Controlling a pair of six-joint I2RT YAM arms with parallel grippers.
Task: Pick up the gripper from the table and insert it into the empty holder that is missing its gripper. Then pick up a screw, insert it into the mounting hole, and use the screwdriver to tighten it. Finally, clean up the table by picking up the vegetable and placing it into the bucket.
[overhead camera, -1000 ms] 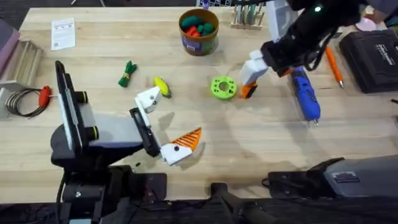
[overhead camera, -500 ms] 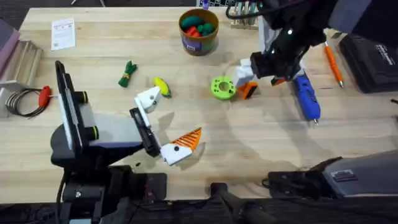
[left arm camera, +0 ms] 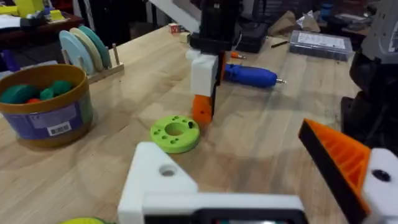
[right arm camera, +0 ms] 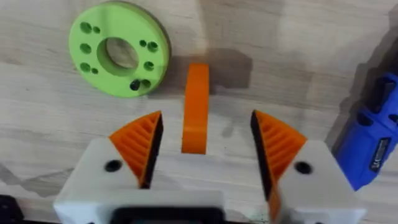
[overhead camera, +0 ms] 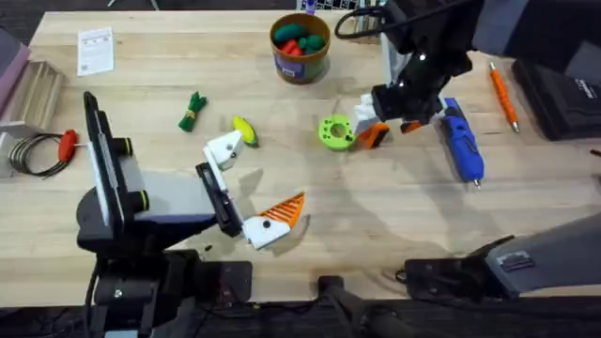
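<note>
Right gripper [right arm camera: 202, 146], fingers spread wide, hangs directly over the orange gripper [right arm camera: 196, 107], which lies beside the green disc [right arm camera: 119, 57] near the bench's middle, its long axis running between the pads.

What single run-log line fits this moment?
phase: reach | right gripper: open, straddling small orange plastic finger | green holed disc: beside | left gripper: idle
</note>
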